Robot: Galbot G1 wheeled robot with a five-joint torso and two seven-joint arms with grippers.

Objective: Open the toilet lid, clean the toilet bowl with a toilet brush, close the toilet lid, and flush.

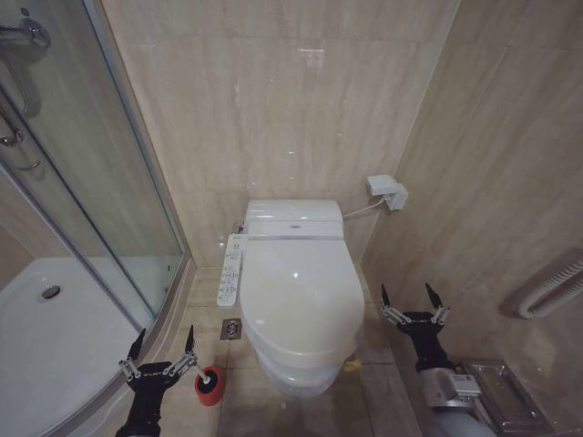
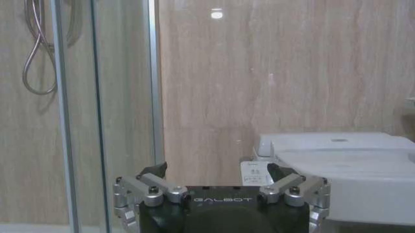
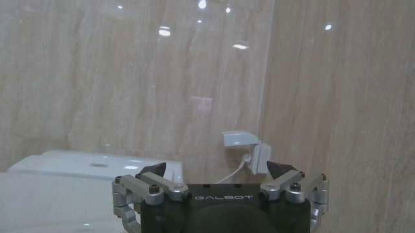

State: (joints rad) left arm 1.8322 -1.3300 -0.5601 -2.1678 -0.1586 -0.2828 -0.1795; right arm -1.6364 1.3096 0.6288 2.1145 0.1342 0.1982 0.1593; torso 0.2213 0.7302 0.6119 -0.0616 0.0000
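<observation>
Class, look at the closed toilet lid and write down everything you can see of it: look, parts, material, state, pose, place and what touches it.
The toilet lid is a large, glossy white oval cover, apparently smooth plastic, with ceiling light reflecting off it. It lies shut and flat over the toilet bowl, hinged at the rear against the white back unit. A small yellowish tag shows near its front right edge. The button panel runs along its left side. Neither the left gripper nor the right gripper touches it.
</observation>
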